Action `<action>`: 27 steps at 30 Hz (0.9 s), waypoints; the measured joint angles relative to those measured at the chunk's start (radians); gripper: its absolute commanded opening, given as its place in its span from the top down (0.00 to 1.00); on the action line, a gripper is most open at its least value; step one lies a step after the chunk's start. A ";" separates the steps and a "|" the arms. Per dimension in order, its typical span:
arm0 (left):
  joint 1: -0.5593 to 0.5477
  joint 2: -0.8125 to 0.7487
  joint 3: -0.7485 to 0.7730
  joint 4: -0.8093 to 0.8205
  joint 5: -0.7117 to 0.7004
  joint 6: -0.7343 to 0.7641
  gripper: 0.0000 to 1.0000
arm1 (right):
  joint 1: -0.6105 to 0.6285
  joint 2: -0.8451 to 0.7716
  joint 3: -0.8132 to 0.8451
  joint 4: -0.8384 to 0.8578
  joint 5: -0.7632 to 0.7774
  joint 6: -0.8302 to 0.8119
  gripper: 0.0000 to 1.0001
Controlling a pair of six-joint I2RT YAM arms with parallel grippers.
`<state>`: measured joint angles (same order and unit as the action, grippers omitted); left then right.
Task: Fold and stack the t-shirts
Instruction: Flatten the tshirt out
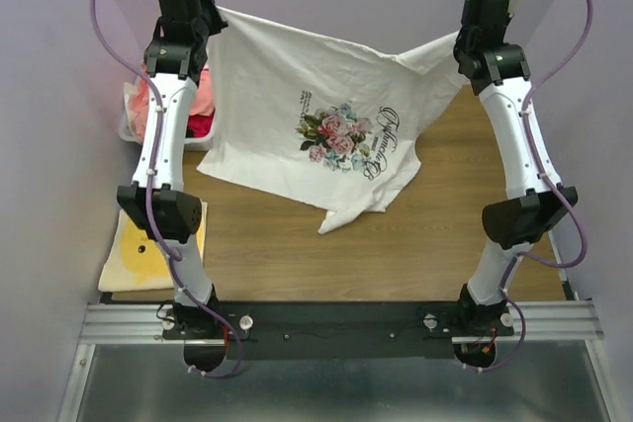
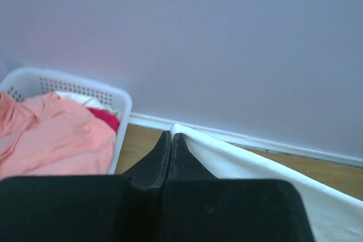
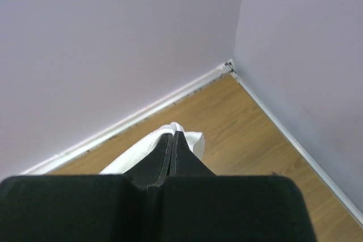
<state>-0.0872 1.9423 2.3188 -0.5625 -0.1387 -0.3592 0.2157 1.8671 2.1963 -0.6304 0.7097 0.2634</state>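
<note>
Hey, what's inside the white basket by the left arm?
The basket holds a salmon-pink t-shirt on top, a red garment showing at its edge. Some white cloth peeks out beside them.

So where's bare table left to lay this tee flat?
Bare table lies between the hem of the tee and the rail, and right of the tee toward the far-right corner. Crowded: basket far left, yellow cloth near left.

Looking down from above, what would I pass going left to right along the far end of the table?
white basket → left gripper → white floral t-shirt → right gripper
</note>
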 measured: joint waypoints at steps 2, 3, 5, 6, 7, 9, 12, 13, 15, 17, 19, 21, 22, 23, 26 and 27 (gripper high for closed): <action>0.000 -0.043 0.003 0.025 0.024 0.004 1.00 | 0.000 -0.016 0.048 -0.001 0.000 -0.019 0.99; 0.000 -0.058 0.007 0.036 0.033 0.005 1.00 | 0.000 -0.024 0.063 -0.001 -0.001 -0.026 0.99; 0.000 -0.094 0.008 0.067 0.069 0.009 1.00 | 0.001 -0.058 0.085 -0.001 -0.009 -0.042 0.99; 0.000 -0.112 0.008 0.079 0.085 0.011 1.00 | 0.001 -0.077 0.088 -0.001 -0.013 -0.048 0.99; 0.000 -0.133 0.002 0.097 0.105 0.014 1.00 | 0.000 -0.098 0.090 0.000 -0.021 -0.055 0.99; 0.000 -0.181 -0.021 0.128 0.141 0.019 1.00 | 0.000 -0.153 0.090 0.001 -0.047 -0.067 0.99; 0.000 -0.282 -0.070 0.175 0.184 0.030 1.00 | 0.000 -0.237 0.093 0.015 -0.100 -0.095 0.99; 0.000 -0.294 -0.078 0.180 0.186 0.031 1.00 | 0.000 -0.251 0.096 0.018 -0.106 -0.101 0.99; 0.000 -0.356 -0.114 0.199 0.198 0.037 1.00 | 0.000 -0.293 0.116 0.033 -0.129 -0.115 0.99; 0.000 -0.417 -0.181 0.224 0.199 0.045 1.00 | 0.000 -0.319 0.149 0.053 -0.158 -0.135 0.99; 0.000 -0.472 -0.251 0.232 0.198 0.054 1.00 | 0.000 -0.333 0.169 0.068 -0.175 -0.146 0.99; 0.000 -0.507 -0.304 0.233 0.195 0.067 1.00 | 0.000 -0.349 0.178 0.082 -0.193 -0.152 0.99; 0.000 -0.517 -0.323 0.232 0.195 0.071 1.00 | 0.000 -0.359 0.178 0.083 -0.203 -0.151 0.99; 0.000 -0.529 -0.347 0.231 0.195 0.079 1.00 | 0.000 -0.372 0.173 0.085 -0.216 -0.148 0.99; 0.000 -0.570 -0.430 0.220 0.191 0.099 1.00 | 0.000 -0.418 0.152 0.086 -0.258 -0.132 0.99; 0.000 -0.581 -0.447 0.219 0.191 0.104 1.00 | 0.000 -0.443 0.141 0.088 -0.280 -0.124 0.99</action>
<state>-0.0872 1.3609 1.8713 -0.3439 0.0525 -0.2550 0.2157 1.4242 2.3371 -0.5426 0.4297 0.1390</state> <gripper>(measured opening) 0.012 0.012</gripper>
